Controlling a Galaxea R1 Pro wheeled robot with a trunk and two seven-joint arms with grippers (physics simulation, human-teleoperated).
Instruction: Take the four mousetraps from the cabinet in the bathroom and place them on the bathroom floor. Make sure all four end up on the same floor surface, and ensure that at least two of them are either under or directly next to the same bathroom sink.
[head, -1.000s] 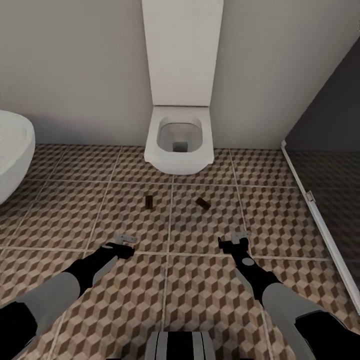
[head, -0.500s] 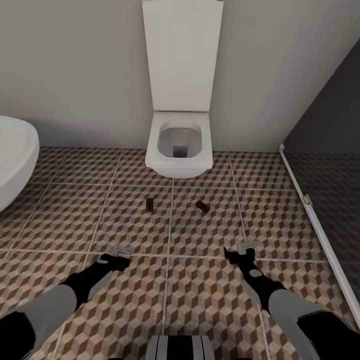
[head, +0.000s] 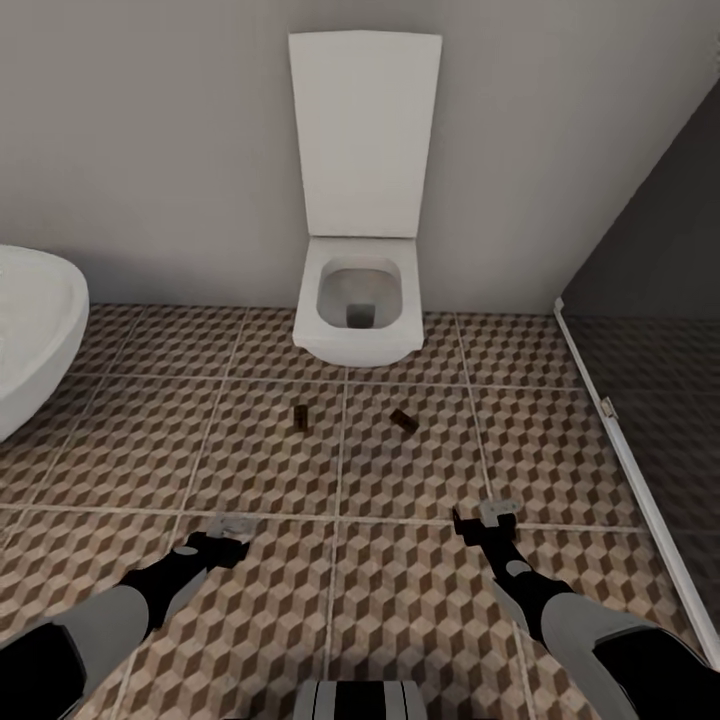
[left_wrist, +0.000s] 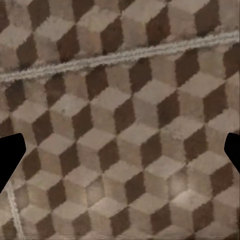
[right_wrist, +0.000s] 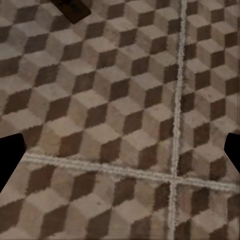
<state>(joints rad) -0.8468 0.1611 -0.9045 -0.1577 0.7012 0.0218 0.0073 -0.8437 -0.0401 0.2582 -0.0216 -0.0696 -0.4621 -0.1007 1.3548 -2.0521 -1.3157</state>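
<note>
One mousetrap (head: 301, 417) toilet-pointing, other mousetrap (head: 404, 421) diagonal

We are looking at a home bathroom. At twelve o'clock a white square toilet (head: 358, 310) stands against a plain grey wall (head: 170, 150), its lid raised flat against that wall and its bowl open toward us. At nine o'clock the curved rim of a white oval sink (head: 30, 330) comes in from the edge. The bathroom floor (head: 150, 440) is laid in large square tiles printed with brown, beige and grey cubes, with pale grout lines between them. At three o'clock a pale raised sill (head: 630, 470) borders a darker tiled shower area (head: 670, 390) with a dark wall behind it.
</note>
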